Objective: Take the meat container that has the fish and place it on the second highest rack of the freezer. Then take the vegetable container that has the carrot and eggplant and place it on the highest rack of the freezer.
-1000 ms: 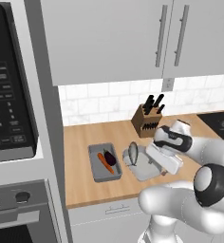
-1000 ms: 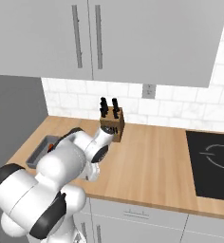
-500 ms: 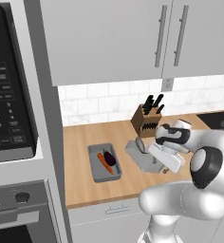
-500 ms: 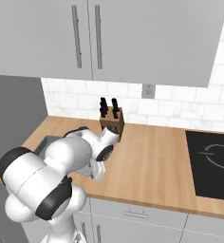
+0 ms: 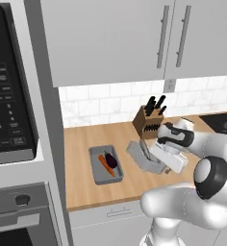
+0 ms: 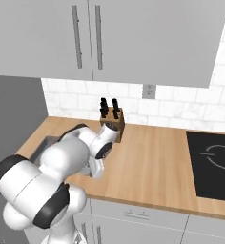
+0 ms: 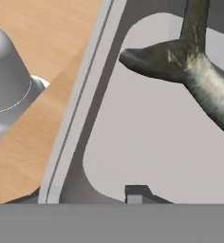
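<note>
The meat container [image 5: 136, 153] is a grey tray on the wooden counter, with the silvery fish [image 5: 145, 149] lying in it. My gripper [image 5: 157, 163] is down at its right end. In the hand view one dark fingertip [image 7: 137, 193] stands inside the meat container [image 7: 147, 142], close to its wall [image 7: 78, 128], with the fish [image 7: 194, 71] just beyond. The other finger shows just outside, so the jaws straddle the wall. The vegetable container [image 5: 105, 166] lies to the left with the carrot [image 5: 106, 165] and eggplant [image 5: 112, 160]. The freezer is out of view.
A wooden knife block [image 5: 149, 121] [image 6: 112, 127] stands at the backsplash right behind the trays. A black oven stack [image 5: 9, 105] rises at the left. A black cooktop [image 6: 213, 167] lies in the counter to the right. Wall cabinets [image 5: 134, 38] hang overhead.
The hand has moved slightly up and right, still at the right end of the fish tray, and the arm's elbow has swung in over the counter's front. The vegetable tray has not moved.
</note>
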